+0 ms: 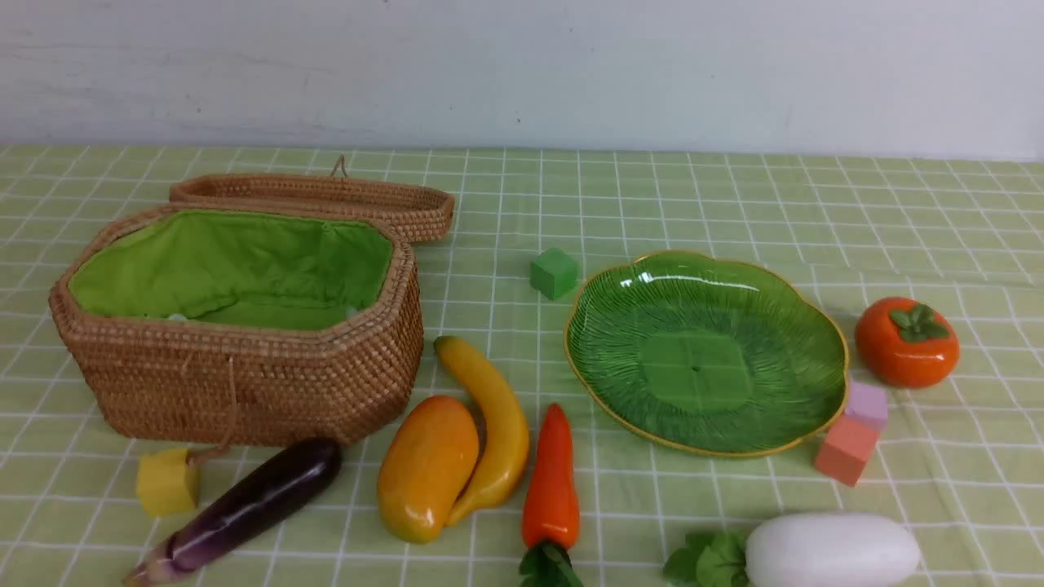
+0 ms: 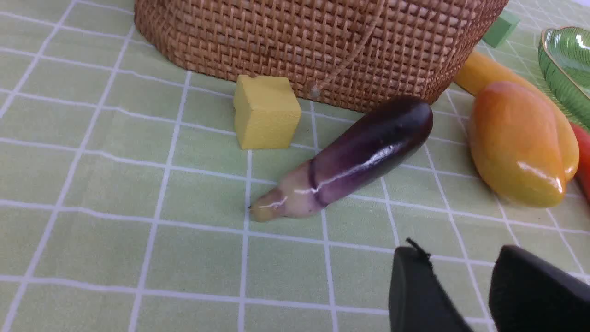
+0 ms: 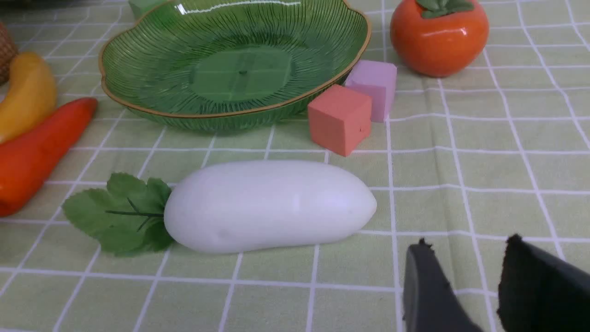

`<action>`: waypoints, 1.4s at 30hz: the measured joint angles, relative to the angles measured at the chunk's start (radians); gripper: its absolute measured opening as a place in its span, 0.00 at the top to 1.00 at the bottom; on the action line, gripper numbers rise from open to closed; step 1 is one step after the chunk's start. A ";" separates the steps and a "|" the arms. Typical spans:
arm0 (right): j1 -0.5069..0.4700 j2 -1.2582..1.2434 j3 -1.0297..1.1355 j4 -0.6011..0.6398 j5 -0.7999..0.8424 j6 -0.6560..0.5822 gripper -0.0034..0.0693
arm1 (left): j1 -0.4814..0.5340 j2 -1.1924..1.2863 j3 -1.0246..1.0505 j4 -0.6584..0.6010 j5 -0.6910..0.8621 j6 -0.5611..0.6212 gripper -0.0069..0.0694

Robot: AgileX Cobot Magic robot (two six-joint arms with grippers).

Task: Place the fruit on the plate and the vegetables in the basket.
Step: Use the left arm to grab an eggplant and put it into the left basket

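The wicker basket (image 1: pixel 245 367) with green lining stands open at the left, its lid (image 1: pixel 326 200) behind it. In front lie the purple eggplant (image 1: pixel 253 505), the mango (image 1: pixel 428 465), the banana (image 1: pixel 493 424) and the carrot (image 1: pixel 551 481). The green plate (image 1: pixel 705 424) sits empty at centre right, the persimmon (image 1: pixel 907 342) beside it. The white radish (image 1: pixel 832 550) lies at the front right. My left gripper (image 2: pixel 458 253) is open and empty, short of the eggplant (image 2: pixel 364 152). Near the radish (image 3: pixel 272 205), my right gripper (image 3: pixel 465 242) is open and empty. Neither arm shows in the front view.
Small cubes stand about: a yellow one (image 1: pixel 167 483) by the basket's front, a green one (image 1: pixel 555 273) behind the plate, a pink one (image 1: pixel 847 450) and a lilac one (image 1: pixel 868 405) against the plate's right rim. A white wall closes the far edge of the checked tablecloth.
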 joint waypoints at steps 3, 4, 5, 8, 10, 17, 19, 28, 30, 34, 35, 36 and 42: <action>0.000 0.000 0.000 0.000 0.000 0.000 0.62 | 0.000 0.000 0.000 0.000 0.000 0.000 0.60; 0.000 0.000 0.000 0.000 0.000 0.000 0.62 | 0.000 0.000 0.000 0.000 0.000 0.000 0.60; 0.000 0.000 0.000 0.000 0.000 0.000 0.62 | 0.000 0.000 0.000 0.000 0.000 0.000 0.60; 0.000 0.000 0.000 0.000 0.000 0.000 0.62 | 0.000 0.000 0.000 0.000 0.000 0.000 0.60; 0.000 0.000 0.000 0.000 0.000 0.000 0.62 | 0.000 0.000 0.000 0.000 0.000 0.000 0.60; 0.000 0.000 0.000 0.000 0.000 0.000 0.62 | 0.000 0.000 0.000 0.000 0.000 0.000 0.60; 0.000 0.000 0.000 0.000 0.000 0.000 0.62 | 0.000 0.000 0.000 0.000 -0.002 0.000 0.60; 0.000 0.000 0.000 0.000 0.000 0.000 0.62 | 0.000 0.000 0.000 -0.257 -0.192 -0.140 0.60; 0.000 0.000 0.000 0.000 0.000 0.000 0.62 | 0.000 0.000 0.000 -0.354 -0.248 -0.176 0.60; 0.000 0.000 0.000 0.000 0.000 0.000 0.62 | 0.000 0.000 0.000 -0.426 -0.358 -0.186 0.60; 0.000 0.000 0.000 0.000 0.000 0.000 0.62 | 0.000 0.000 0.000 -0.432 -0.389 -0.181 0.60; 0.000 0.000 0.000 0.000 0.000 0.000 0.62 | 0.000 0.000 0.000 -0.438 -0.422 -0.179 0.60; 0.000 0.000 0.000 0.001 0.000 0.000 0.62 | 0.000 0.013 -0.085 -0.396 -0.441 -0.141 0.74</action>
